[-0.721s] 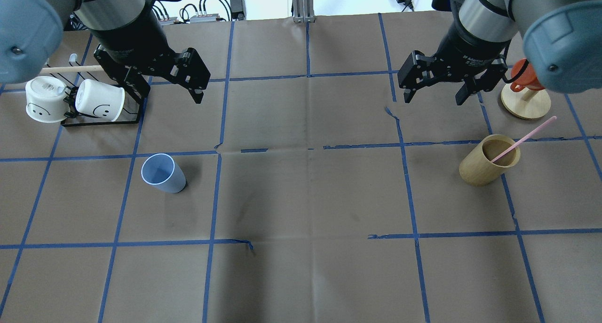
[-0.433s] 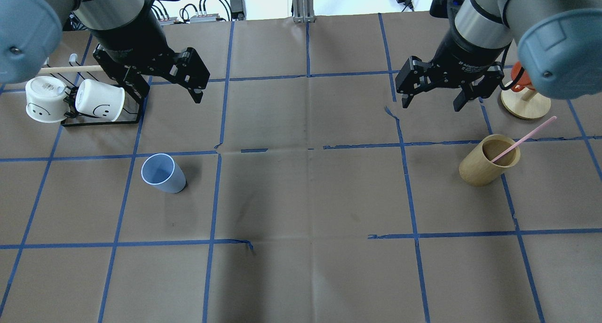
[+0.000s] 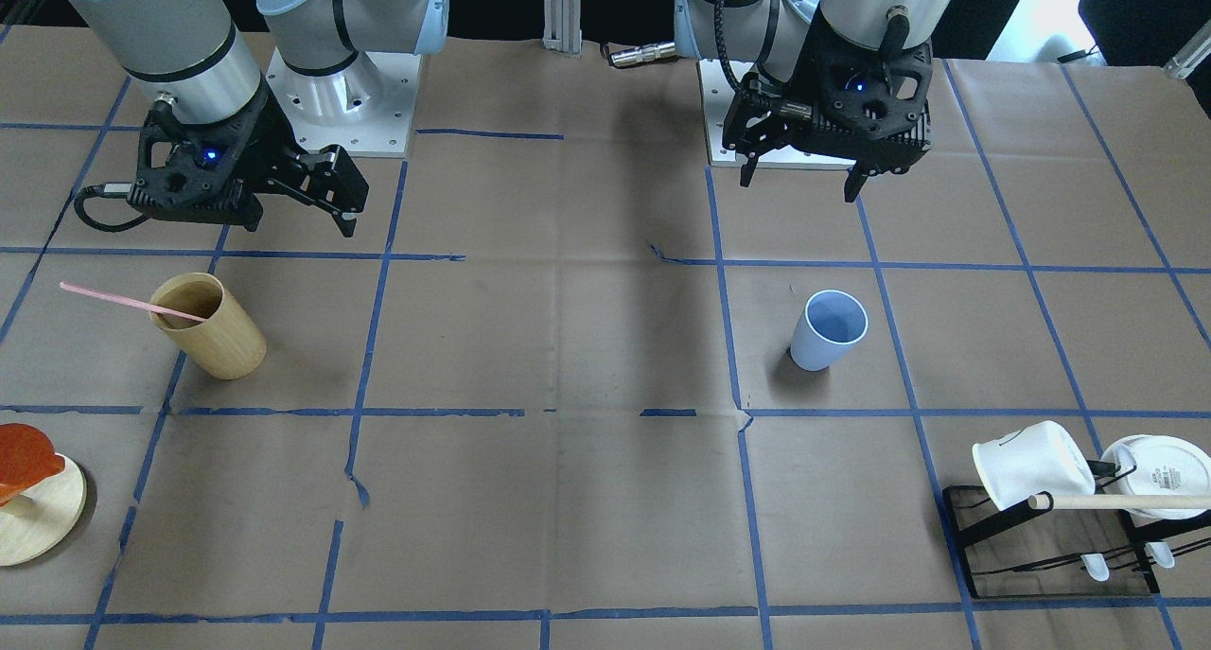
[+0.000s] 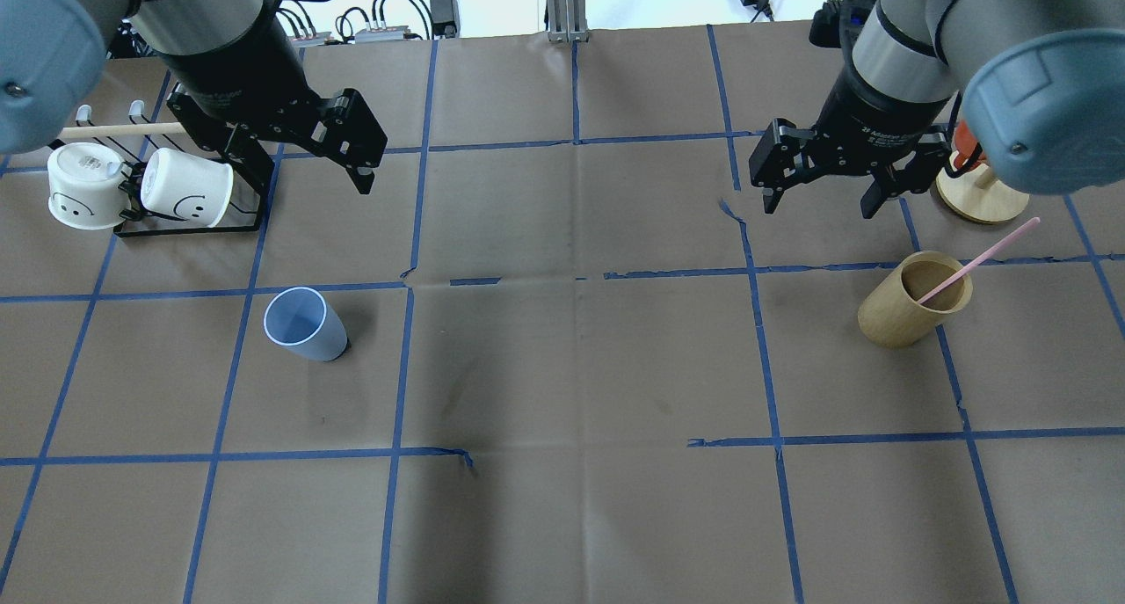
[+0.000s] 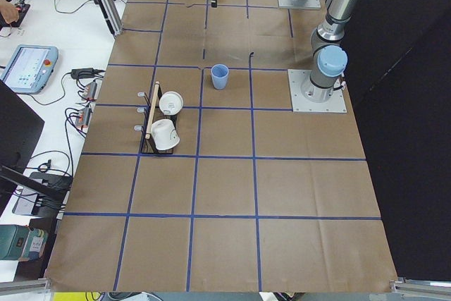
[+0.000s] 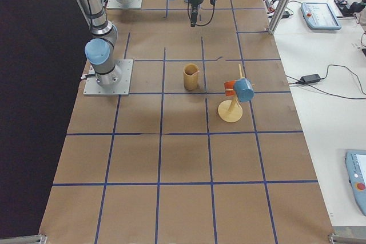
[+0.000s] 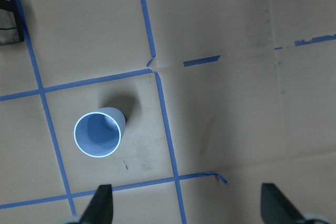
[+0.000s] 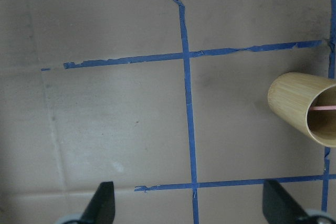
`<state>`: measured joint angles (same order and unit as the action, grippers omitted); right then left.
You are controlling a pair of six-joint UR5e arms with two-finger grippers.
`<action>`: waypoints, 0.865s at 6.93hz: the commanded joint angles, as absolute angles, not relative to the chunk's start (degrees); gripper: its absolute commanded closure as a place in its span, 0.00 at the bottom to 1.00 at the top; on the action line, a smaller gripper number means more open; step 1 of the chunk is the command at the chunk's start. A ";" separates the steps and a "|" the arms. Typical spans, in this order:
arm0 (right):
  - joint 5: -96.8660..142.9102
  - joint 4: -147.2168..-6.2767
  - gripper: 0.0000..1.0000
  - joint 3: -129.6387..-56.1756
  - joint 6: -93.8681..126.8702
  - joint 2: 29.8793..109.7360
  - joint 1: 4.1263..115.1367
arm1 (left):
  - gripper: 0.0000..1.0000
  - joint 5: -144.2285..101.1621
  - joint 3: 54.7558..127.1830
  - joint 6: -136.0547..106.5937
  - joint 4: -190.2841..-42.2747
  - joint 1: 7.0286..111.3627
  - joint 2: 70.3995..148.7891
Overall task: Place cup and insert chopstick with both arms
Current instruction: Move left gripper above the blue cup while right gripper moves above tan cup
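Observation:
The light blue cup [image 4: 303, 324] stands upright on the left side of the table; it also shows in the front view [image 3: 830, 330] and the left wrist view [image 7: 98, 134]. The pink chopstick [image 4: 980, 259] leans inside a tan wooden cup [image 4: 910, 301] on the right, its end sticking out over the rim [image 3: 132, 302]. My left gripper [image 4: 308, 171] hangs open and empty, high above the table behind the blue cup. My right gripper [image 4: 820, 208] is open and empty, above the table and behind-left of the wooden cup [image 8: 304, 106].
A black wire rack [image 4: 189, 228] at the far left holds two white mugs [image 4: 186, 186] and a beige wooden rod [image 4: 123, 130]. A round wooden stand [image 4: 982, 195] with an orange piece sits at the far right, just behind the wooden cup.
My right gripper has moved a little nearer and to the right, toward the wooden cup. My left gripper has shifted only slightly. The cups and the chopstick have not moved.

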<state>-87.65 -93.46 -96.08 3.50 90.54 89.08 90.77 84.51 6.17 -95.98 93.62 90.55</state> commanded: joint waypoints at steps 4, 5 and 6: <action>-88.07 -93.34 0.00 -95.89 2.81 90.61 88.34 | 0.00 90.44 84.73 6.76 -95.80 93.34 90.70; -87.98 -93.34 0.00 -96.15 1.86 90.44 88.16 | 0.00 90.61 84.64 6.42 -95.63 93.34 90.88; -87.72 -93.34 0.00 -95.89 -1.90 90.35 87.63 | 0.00 90.79 84.46 6.33 -95.63 93.34 90.79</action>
<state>-87.95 -93.35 -96.01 1.26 90.44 88.16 90.60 84.61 6.45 -95.71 93.37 90.76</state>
